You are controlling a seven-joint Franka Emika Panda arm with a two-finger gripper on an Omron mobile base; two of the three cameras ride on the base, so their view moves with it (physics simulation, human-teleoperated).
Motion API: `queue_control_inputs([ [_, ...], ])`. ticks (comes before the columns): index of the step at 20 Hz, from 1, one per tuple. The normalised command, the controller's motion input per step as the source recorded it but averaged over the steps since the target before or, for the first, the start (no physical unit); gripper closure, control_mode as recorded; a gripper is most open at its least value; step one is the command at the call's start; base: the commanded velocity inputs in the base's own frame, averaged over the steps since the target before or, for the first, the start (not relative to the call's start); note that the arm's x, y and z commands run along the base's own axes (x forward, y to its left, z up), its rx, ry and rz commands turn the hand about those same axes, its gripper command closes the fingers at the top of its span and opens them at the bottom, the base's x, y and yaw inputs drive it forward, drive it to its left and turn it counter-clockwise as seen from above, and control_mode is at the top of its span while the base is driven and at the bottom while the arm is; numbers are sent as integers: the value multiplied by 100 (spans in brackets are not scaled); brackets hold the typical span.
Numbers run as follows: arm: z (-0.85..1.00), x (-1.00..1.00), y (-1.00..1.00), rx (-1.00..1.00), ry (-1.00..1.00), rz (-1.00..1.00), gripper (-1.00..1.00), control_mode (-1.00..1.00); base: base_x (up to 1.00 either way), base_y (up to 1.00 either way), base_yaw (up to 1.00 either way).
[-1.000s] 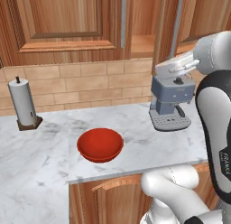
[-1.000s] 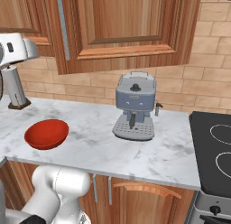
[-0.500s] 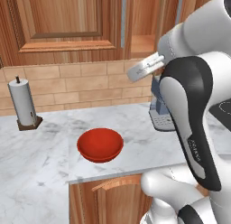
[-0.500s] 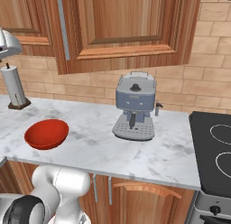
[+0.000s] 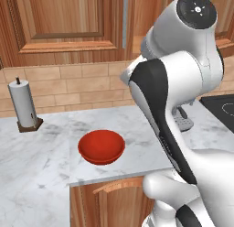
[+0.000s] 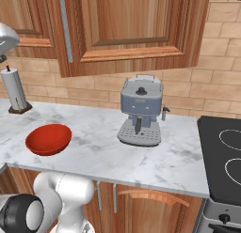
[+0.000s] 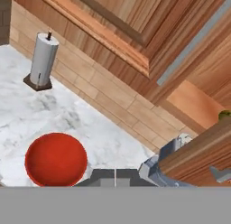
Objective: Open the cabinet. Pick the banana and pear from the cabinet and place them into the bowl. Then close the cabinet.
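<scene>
Fingers pressed together, holding nothing; one red bowl, one paper-towel roll, several cabinet doors.

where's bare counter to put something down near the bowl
Bare marble lies between the paper-towel roll and the red bowl, and again between the bowl and the coffee machine in the right base view. A strip runs from the machine to the stove. Around the machine's drip tray it is tighter.
</scene>
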Motion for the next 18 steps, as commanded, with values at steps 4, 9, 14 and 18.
queue_control_inputs([
  [4,0,39,2,-22,-14,-8,100,-100,0,0,0],
  [9,0,41,2,-19,-2,-11,100,-100,0,0,0],
  [14,0,33,0,-16,0,-16,100,-100,0,0,0],
  [18,0,31,0,-13,0,-17,100,-100,0,0,0],
])
